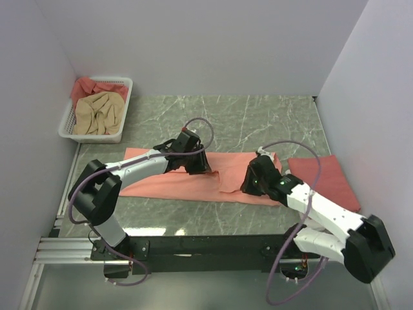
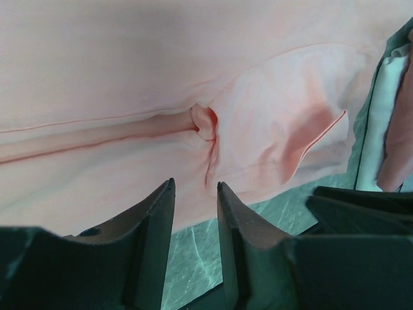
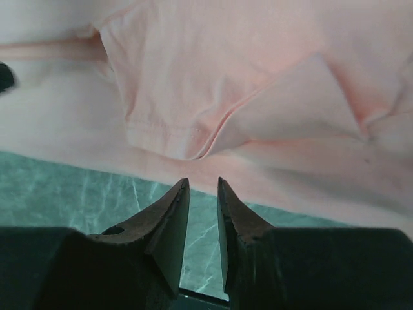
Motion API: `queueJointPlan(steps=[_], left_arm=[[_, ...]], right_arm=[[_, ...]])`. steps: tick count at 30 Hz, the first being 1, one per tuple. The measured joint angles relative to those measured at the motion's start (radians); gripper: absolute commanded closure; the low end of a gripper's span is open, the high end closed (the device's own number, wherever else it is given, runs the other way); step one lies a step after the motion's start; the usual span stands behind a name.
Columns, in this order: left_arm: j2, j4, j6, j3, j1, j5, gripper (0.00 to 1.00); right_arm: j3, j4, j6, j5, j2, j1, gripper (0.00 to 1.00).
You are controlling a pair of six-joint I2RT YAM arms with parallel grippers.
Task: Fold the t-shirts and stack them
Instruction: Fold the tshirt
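The left gripper (image 2: 195,188) has its jaws parted with nothing between them; through the gap only cloth and a strip of table show. It hangs just above the near part of the salmon-pink t-shirt (image 1: 161,184), tips pointing down and away from the bases, and ahead of them the cloth is pinched into a small pucker (image 2: 205,123) from which a raised fold runs off to the left. The left arm reaches forward and inward from its base, forearm lying low across the shirt's left half. The right gripper (image 3: 202,184) is also empty, its jaws only narrowly apart, the tips poised over the shirt just inside its near hem; beyond them a sleeve (image 3: 187,97) lies turned over onto the body of the shirt. The right arm bends sharply from its base at the right and leans in over the shirt's right end. The salmon-pink shirt lies spread crosswise in the middle of the green marbled table (image 1: 258,123), beneath the two grippers. A darker rose-red t-shirt (image 1: 326,177) lies flat just to its right. At the far left corner stands a white lattice basket (image 1: 68,126), holding a crumpled beige-tan t-shirt (image 1: 97,113) and a red t-shirt (image 1: 87,87) behind it.
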Motion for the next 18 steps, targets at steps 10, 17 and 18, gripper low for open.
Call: queueJointPlan(steps=[10, 17, 18], left_arm=[[0.096, 0.002, 0.003, 0.068, -0.08, 0.006, 0.66], [0.112, -0.002, 0.003, 0.08, -0.1, 0.007, 0.67], [0.112, -0.002, 0.003, 0.08, -0.1, 0.006, 0.67]], right_arm=[[0.085, -0.099, 0.035, 0.127, -0.08, -0.156, 0.69], [0.187, -0.002, -0.024, 0.088, 0.222, -0.276, 0.73], [0.184, 0.008, -0.029, 0.073, 0.251, -0.276, 0.73]])
